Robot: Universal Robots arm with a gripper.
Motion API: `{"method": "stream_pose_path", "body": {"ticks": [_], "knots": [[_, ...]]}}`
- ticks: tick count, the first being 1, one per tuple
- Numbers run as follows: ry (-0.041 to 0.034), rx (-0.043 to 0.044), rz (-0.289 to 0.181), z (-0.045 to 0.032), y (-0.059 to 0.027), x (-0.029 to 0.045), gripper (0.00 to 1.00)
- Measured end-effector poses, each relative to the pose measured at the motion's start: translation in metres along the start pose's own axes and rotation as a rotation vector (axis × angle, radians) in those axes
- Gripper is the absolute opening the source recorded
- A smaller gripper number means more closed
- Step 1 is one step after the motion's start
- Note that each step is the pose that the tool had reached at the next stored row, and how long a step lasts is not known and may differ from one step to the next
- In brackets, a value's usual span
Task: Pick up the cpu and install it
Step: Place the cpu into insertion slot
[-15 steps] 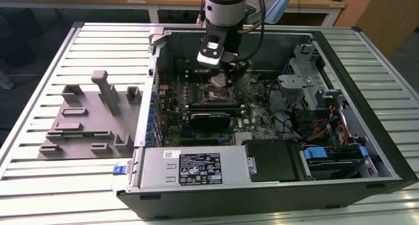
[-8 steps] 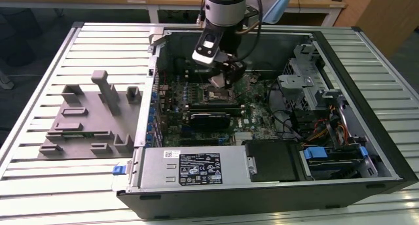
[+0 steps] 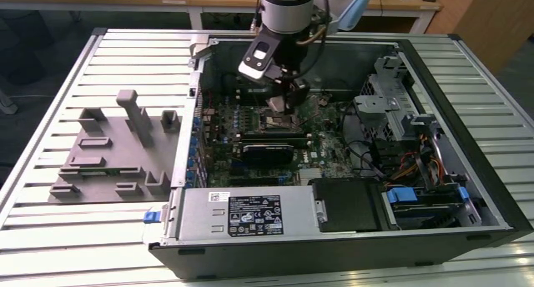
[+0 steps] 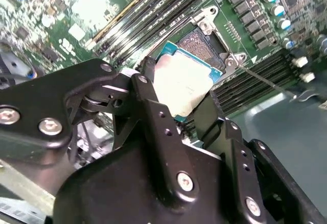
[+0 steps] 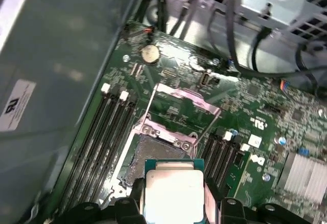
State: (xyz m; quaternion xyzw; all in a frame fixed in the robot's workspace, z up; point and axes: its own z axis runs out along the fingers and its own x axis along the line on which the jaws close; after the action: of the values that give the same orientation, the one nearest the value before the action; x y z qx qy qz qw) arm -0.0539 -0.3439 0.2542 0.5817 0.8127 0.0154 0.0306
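Observation:
My gripper [image 3: 277, 105] reaches down into the open computer case, shut on the cpu [image 4: 185, 83], a flat square chip with a silver-grey top and a thin pale edge. In both wrist views the black fingers [image 4: 151, 106] clamp it on two opposite sides. The cpu [image 5: 173, 191] hangs just over the near edge of the black motherboard socket [image 5: 153, 155] and overlaps it only partly. The socket's metal frame [image 5: 180, 98] is swung up and open. In the exterior view the cpu [image 3: 276, 103] is a pale patch just above the socket [image 3: 274, 120].
Memory slots [image 5: 102, 132] flank the socket on both sides. Cables and a metal drive cage [image 3: 392, 105] fill the exterior view's right side of the case. The power supply [image 3: 242, 213] lies at the case's front. Grey holder blocks [image 3: 109, 149] stand on the slatted table at the exterior view's left.

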Motion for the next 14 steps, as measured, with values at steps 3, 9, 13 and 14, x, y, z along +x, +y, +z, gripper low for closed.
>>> {"method": "stream_pose_path", "body": {"ticks": [3, 9, 13, 14], "knots": [[-0.0034, 0.0017, 0.055, 0.0003, 0.0000, 0.0000, 0.54], [-0.0100, 0.0053, 0.163, 0.0008, 0.0000, 0.0000, 0.54], [-0.0132, 0.0070, 0.216, 0.0013, 0.0000, 0.0002, 0.54], [-0.0133, 0.0070, 0.219, 0.0015, -0.0001, 0.0002, 0.54]]}}
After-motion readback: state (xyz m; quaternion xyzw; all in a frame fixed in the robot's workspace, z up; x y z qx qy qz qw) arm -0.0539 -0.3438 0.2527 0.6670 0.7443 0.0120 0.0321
